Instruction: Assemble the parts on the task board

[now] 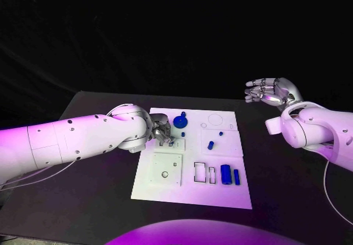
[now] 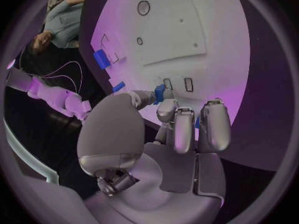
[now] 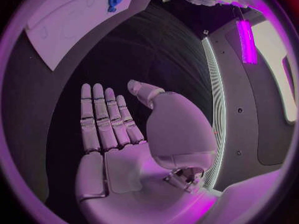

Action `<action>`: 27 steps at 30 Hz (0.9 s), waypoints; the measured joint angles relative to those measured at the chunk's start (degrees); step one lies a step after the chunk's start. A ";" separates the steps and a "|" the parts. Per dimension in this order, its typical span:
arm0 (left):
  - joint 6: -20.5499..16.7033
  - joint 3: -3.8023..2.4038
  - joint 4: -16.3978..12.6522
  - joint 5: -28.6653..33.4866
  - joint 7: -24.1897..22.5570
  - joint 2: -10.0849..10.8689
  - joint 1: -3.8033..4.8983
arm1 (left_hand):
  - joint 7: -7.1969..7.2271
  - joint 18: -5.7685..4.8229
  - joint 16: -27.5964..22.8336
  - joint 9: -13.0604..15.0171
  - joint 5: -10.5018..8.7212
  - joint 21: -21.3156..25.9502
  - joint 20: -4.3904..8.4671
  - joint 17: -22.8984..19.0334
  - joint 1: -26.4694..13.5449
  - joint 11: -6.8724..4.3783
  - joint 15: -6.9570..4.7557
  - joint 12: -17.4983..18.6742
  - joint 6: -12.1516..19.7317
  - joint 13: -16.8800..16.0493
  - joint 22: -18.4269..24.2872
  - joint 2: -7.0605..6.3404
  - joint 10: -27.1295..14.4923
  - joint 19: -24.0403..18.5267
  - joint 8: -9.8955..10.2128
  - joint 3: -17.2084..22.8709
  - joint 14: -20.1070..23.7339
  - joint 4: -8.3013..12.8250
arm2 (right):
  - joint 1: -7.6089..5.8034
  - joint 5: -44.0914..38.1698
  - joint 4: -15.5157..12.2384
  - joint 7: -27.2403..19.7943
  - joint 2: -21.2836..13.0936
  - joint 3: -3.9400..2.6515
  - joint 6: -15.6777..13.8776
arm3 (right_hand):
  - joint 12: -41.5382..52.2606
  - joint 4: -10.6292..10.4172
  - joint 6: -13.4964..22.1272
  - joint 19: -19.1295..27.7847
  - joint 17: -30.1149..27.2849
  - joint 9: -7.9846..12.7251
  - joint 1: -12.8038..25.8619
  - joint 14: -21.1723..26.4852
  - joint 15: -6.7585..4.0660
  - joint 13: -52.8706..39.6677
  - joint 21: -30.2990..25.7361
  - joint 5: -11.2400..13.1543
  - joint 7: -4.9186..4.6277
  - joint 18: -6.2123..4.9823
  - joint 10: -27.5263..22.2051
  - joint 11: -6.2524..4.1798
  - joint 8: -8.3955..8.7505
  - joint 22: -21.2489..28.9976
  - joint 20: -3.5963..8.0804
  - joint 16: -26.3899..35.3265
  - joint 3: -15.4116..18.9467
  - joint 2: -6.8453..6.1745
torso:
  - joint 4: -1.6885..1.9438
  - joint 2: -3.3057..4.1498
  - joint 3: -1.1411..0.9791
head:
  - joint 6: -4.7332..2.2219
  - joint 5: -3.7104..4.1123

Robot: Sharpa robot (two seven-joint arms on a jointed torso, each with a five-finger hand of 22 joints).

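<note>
The white task board (image 1: 193, 191) lies in the middle of the black table. My left hand (image 1: 162, 131) is low over the board's far left part, fingers curled, and its thumb and a finger pinch a small blue peg (image 2: 160, 92) beside two small slots (image 2: 177, 84). A round blue part (image 1: 180, 121) sits just beyond that hand. Further blue pieces lie mid-board (image 1: 210, 145), and two blue blocks (image 1: 229, 175) lie by rectangular slots at the near right. My right hand (image 1: 271, 92) hangs raised beyond the board's far right corner, its fingers (image 3: 102, 117) partly bent and close together, holding nothing.
The board (image 3: 56, 25) has a raised square plate (image 1: 167, 169) at its near left and a ring outline (image 1: 216, 120) at its far right. Bare black table surrounds the board. A person stands at the rim of the left wrist view, away from the board.
</note>
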State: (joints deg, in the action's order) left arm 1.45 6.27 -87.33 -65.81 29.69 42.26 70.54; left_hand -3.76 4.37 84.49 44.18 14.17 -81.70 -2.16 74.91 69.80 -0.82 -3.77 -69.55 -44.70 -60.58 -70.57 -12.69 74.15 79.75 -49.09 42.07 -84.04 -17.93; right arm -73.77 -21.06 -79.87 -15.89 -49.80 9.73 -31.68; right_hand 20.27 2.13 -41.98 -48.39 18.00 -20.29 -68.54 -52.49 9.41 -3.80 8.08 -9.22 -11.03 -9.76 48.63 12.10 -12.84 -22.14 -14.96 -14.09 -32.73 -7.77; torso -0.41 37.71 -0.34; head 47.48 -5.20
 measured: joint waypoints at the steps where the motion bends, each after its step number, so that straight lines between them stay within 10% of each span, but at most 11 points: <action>1: 0.14 0.00 0.08 -0.25 0.01 -0.07 -0.03 | 0.00 0.00 0.00 0.00 0.00 0.00 0.00 0.00 0.00 0.00 0.00 0.00 0.00 0.00 0.00 0.00 0.00 0.00 0.00 0.00 0.00 0.00 | 0.01 0.01 0.00 0.00 0.00 0.00 0.00 | 0.00 0.00 0.00 0.00 0.00 0.00 0.00 0.00 0.00 0.00 0.00 0.00 0.00 0.00 0.00 0.00 0.00 0.00 0.00 0.00 0.00 0.00 | 0.00 0.00 0.01 | 0.03 -0.01; 27: 3.45 -0.05 0.78 -2.08 0.12 -0.37 -0.38 | 0.08 0.01 0.00 0.13 0.32 -0.23 0.00 0.00 -0.38 0.00 -0.20 -0.30 -0.51 -0.44 -0.21 -0.38 0.41 0.41 0.05 0.00 0.21 0.00 | 0.06 0.12 0.01 -0.01 -0.09 0.00 0.08 | 0.00 -0.17 0.00 0.22 -0.17 -0.01 0.23 0.00 0.00 0.00 0.00 0.00 0.00 0.00 0.00 0.00 0.00 0.17 -0.22 0.00 0.17 0.23 | 0.05 -0.08 0.00 | 0.55 0.10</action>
State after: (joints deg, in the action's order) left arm 4.91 6.22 -86.55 -67.89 29.81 41.89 70.16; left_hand -3.67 4.38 84.48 44.31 14.49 -81.93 -2.16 74.91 69.42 -0.82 -3.97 -69.85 -45.20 -61.02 -70.78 -13.07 74.56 80.16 -49.04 42.07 -83.83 -17.93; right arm -73.71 -20.94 -79.86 -15.91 -49.89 9.73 -31.60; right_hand 20.27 1.96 -41.98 -48.17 17.83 -20.30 -68.31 -52.49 9.41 -3.80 8.09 -9.21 -11.03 -9.76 48.63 12.09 -12.83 -21.97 -15.18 -14.09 -32.56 -7.54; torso -0.35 37.63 -0.34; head 48.04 -5.10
